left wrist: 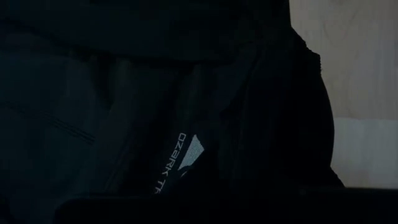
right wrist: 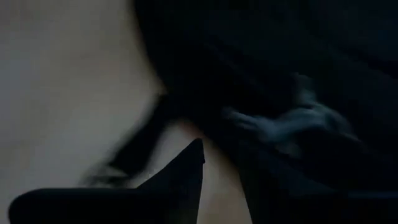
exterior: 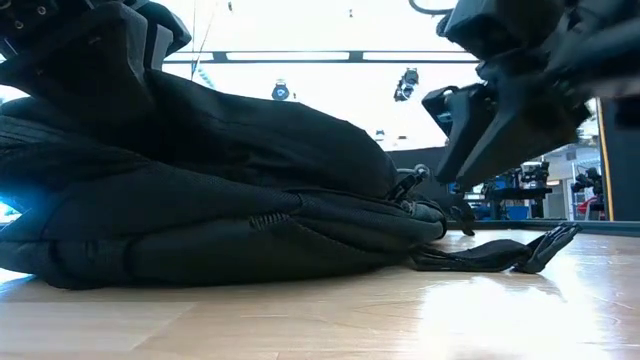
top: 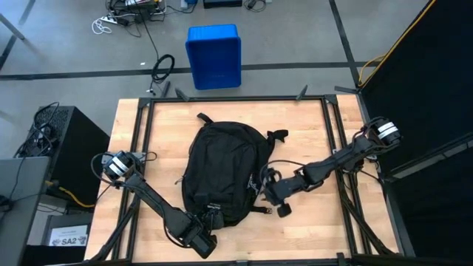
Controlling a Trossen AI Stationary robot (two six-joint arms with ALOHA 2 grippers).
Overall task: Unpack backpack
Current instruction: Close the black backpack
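Sagging rounded black fabric backpack (top: 222, 168), seemingly soft

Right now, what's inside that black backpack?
Nothing inside shows: the backpack lies flat on the table, its black fabric covering any contents. Only its outside and straps show.

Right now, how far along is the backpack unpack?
Done: nothing visibly out; the backpack lies flat on the table. In hand: left tool shut at its near end, right tool by the side zipper pulls. Left: opening it, removing contents.
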